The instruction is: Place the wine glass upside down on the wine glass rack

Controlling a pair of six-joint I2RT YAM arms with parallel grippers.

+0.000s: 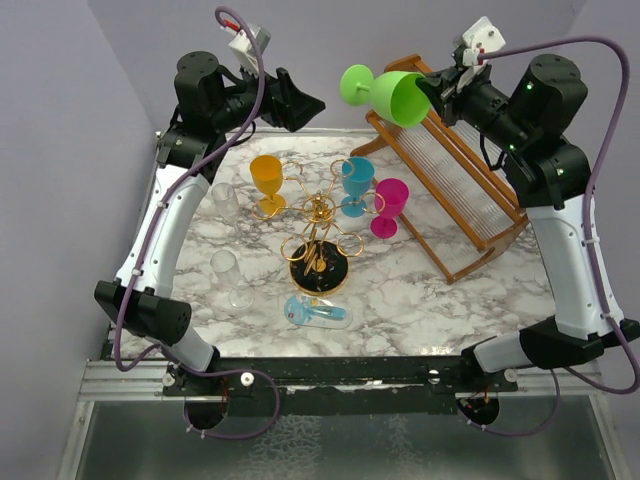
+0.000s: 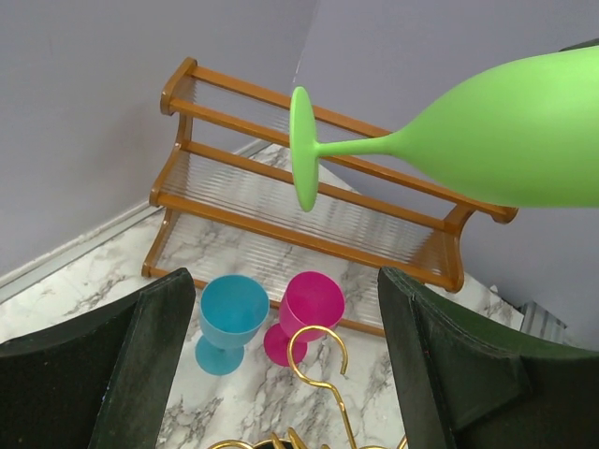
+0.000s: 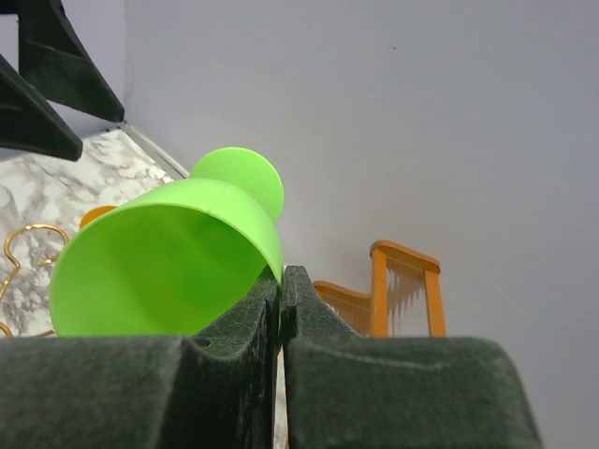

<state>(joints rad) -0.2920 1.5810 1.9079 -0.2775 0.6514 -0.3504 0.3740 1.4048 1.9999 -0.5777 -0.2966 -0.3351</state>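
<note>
Overhead and wrist views. My right pincer (image 1: pixel 437 92) was clamped shut on the rim of the green wine glass (image 1: pixel 385 93), which hung sideways in the air above the counter's (image 1: pixel 420 290) back edge, foot pointing left, bowl just over the wooden rack's (image 1: pixel 450 180) upper end. My right arm reached high, elbow bent, along the right edge. My left pincer (image 1: pixel 300 103) was raised to similar height, fingers spread with nothing between them, facing the glass's foot across a clear gap. The gold wire rack (image 1: pixel 320 235) stood mid-counter, well below the glass. Orange (image 1: pixel 267 175), blue (image 1: pixel 356 178) and pink (image 1: pixel 390 200) glasses crowded its far side; its near side lay open.
</note>
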